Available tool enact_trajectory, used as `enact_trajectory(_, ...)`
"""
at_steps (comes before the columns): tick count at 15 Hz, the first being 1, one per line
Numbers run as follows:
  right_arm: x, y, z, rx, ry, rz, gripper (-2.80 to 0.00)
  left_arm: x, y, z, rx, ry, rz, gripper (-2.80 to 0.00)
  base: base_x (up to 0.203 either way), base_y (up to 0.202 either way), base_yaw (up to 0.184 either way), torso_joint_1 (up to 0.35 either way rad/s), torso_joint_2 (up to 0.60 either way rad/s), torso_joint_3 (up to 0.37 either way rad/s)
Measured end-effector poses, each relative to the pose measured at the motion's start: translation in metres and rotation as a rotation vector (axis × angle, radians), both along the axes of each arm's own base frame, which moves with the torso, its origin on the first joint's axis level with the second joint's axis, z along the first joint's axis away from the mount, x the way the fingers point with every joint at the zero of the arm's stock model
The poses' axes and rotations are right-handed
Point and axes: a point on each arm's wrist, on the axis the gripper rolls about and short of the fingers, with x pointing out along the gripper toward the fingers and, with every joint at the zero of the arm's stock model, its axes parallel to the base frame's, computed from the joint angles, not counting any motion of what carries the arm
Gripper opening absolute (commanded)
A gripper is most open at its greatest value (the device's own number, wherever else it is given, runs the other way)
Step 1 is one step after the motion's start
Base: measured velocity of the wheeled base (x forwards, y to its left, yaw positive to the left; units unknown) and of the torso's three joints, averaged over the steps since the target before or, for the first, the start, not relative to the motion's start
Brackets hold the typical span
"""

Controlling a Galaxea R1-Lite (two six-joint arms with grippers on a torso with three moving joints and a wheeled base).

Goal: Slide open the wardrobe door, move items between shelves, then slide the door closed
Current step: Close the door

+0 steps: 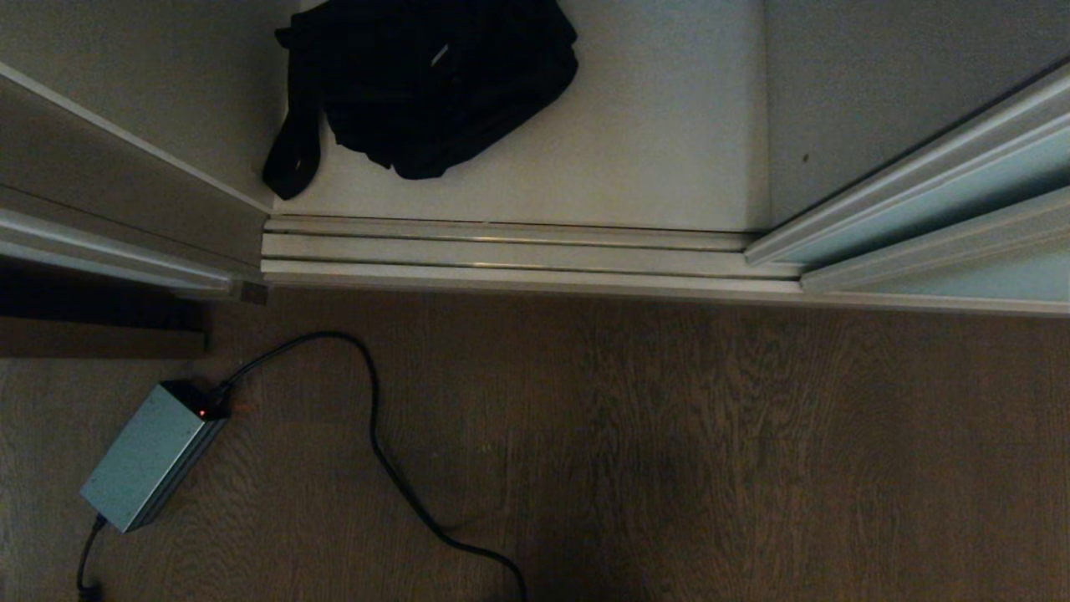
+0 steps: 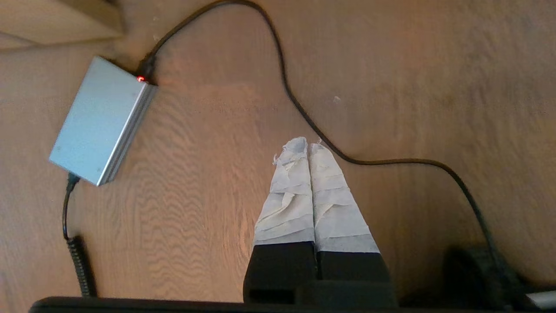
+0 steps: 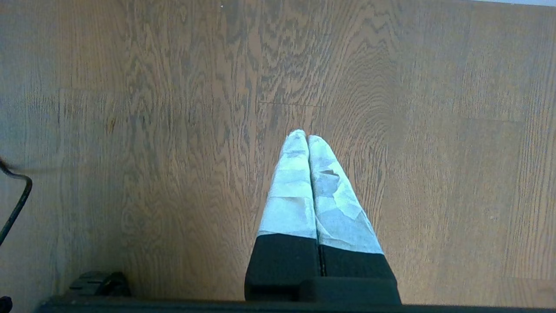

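A floppy black fabric bag [image 1: 430, 79] lies on the off-white bottom shelf [image 1: 669, 150] inside the wardrobe, its strap trailing toward the front left corner. The sliding wardrobe door [image 1: 928, 217], mint-green glass in a cream frame, stands slid to the right, so the opening is uncovered. Neither arm shows in the head view. My left gripper [image 2: 308, 145] is shut with nothing in it, pointing down at the wooden floor near a black cable. My right gripper [image 3: 306, 137] is likewise shut and empty above bare floor.
A grey power brick [image 1: 150, 456] with a red light lies on the wooden floor at the left, and its black cable [image 1: 376, 443] loops across the floor. The ridged cream floor track [image 1: 518, 255] runs along the wardrobe front. A wardrobe side wall [image 1: 125, 184] stands at the left.
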Motion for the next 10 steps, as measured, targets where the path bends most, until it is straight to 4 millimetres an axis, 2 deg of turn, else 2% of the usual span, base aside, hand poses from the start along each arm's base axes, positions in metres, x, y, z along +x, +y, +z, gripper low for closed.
enact_trajectory(3,0.0000,0.0000,0.0000,0.000,0.000,0.001,-2.80,0.0014,-0.0002,-0.0029,-0.021,-0.077,-0.005,-2.80,0.000,0.000,0.000,0.000,0.00,0.000)
enact_trajectory(7,0.0000,0.0000,0.0000,0.000,0.000,0.001,-2.80,0.0019,0.0000,-0.0054,-0.222,-0.068,-0.002,-2.80,0.000,0.000,0.000,0.000,0.00,0.000)
enact_trajectory(10,0.0000,0.0000,0.0000,0.000,0.000,0.000,-2.80,0.0019,0.0001,-0.0056,-0.129,-0.078,0.004,-2.80,0.000,0.000,0.000,0.000,0.00,0.000)
